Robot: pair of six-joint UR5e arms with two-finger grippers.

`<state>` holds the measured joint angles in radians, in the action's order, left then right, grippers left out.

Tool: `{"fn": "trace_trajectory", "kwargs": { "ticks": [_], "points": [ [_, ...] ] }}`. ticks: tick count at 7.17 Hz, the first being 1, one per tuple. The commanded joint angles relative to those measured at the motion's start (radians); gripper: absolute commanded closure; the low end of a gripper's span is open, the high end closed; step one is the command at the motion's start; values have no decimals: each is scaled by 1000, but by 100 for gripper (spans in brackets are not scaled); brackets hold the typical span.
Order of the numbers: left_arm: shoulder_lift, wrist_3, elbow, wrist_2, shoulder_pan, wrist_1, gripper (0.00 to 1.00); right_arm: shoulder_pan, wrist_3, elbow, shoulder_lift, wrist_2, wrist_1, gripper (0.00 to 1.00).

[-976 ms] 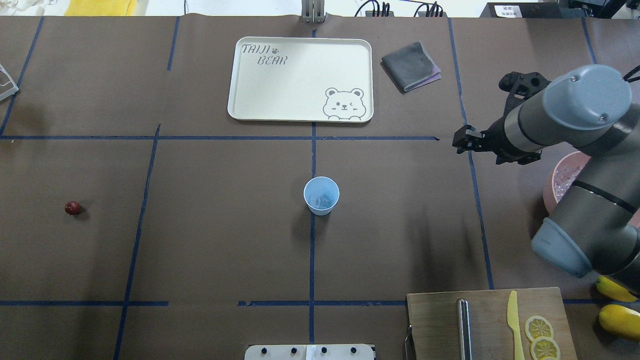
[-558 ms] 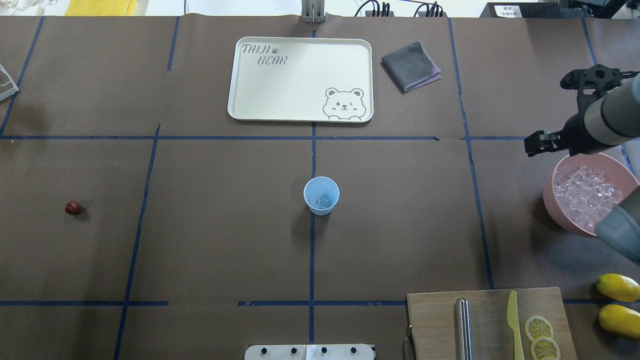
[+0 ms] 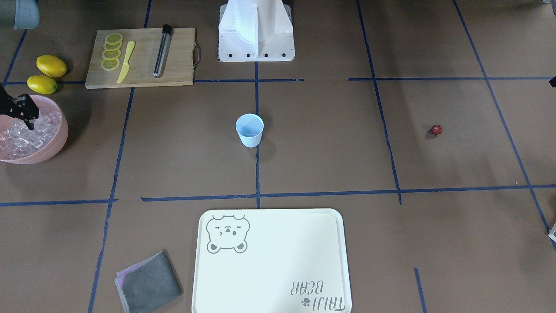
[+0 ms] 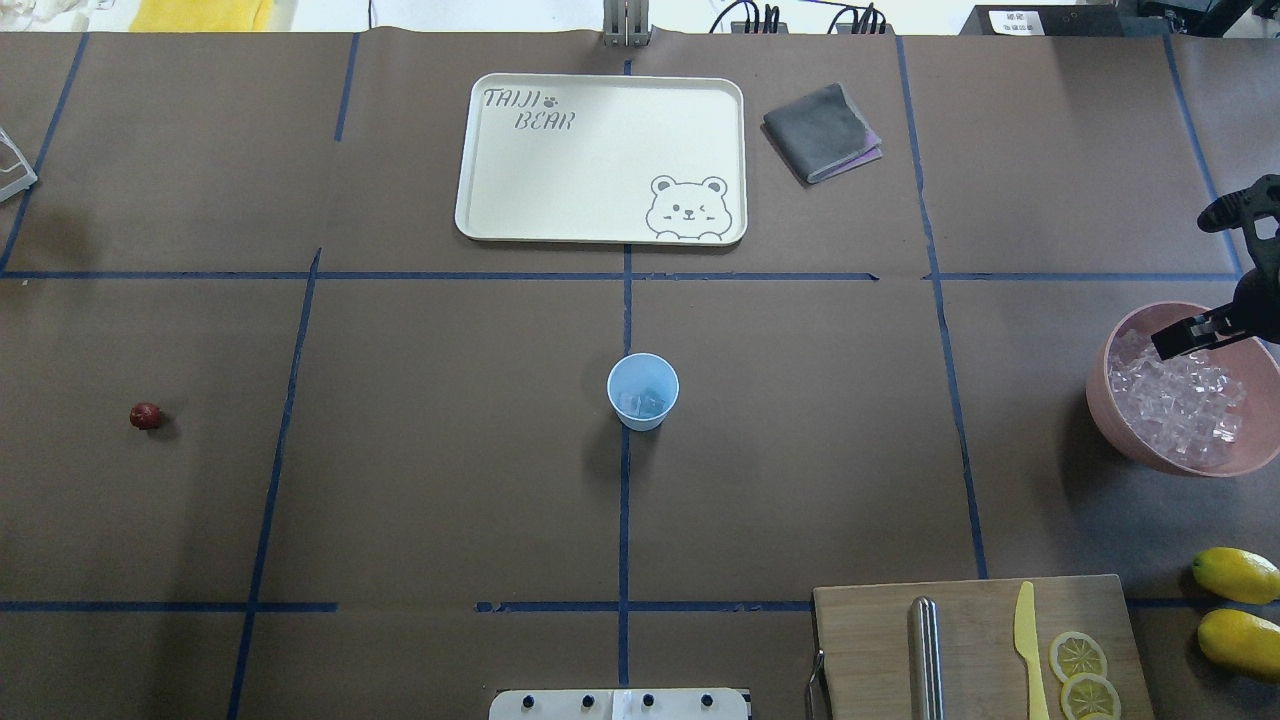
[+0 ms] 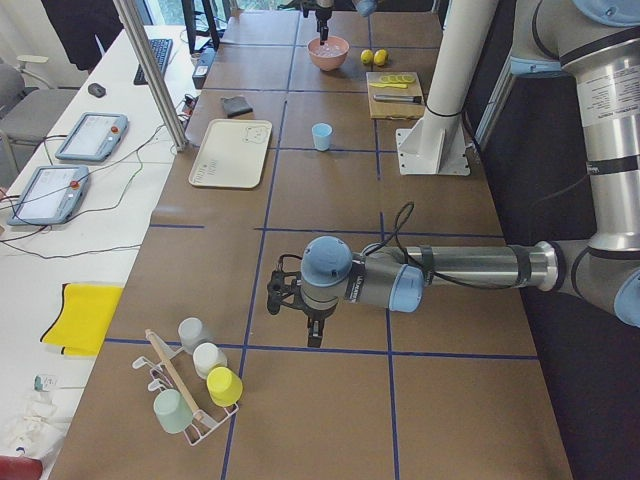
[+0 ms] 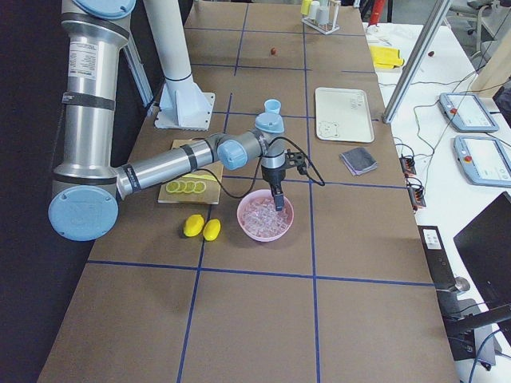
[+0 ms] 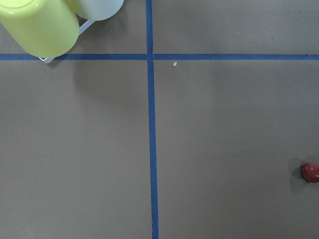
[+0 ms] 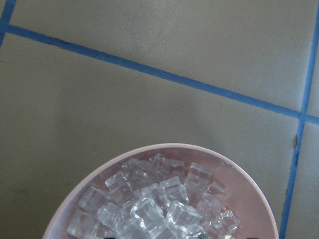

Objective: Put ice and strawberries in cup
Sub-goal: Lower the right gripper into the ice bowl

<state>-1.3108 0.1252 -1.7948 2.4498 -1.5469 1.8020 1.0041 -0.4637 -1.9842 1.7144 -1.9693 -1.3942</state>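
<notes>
Right pincer retreated over round pink bowl of glassy ice; grip state unclear.

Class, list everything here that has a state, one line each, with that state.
cup: upright, some ice inside
strawberry: lying well apart from cup
bowl: upright, heaped with ice
right hand: over bowl, grip unclear
left hand: pointing down, grip unclear
cloth: folded
lemons: two whole

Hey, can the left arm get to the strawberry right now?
Probably yes. The strawberry lies alone on bare table on the left arm's side, with nothing beside or over it. The left gripper hangs above the table near enough that the berry shows in the left wrist view.
</notes>
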Motion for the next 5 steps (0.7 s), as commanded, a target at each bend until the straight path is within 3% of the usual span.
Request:
{"fn": "trace_trajectory", "kwargs": {
  "ticks": [1, 5],
  "points": [
    [1, 1, -5, 0, -1, 2, 0, 1, 25, 57, 33, -68, 122, 8],
    [-1, 1, -8, -5, -1, 2, 0, -1, 45, 83, 27, -89, 123, 2]
  ]
}}
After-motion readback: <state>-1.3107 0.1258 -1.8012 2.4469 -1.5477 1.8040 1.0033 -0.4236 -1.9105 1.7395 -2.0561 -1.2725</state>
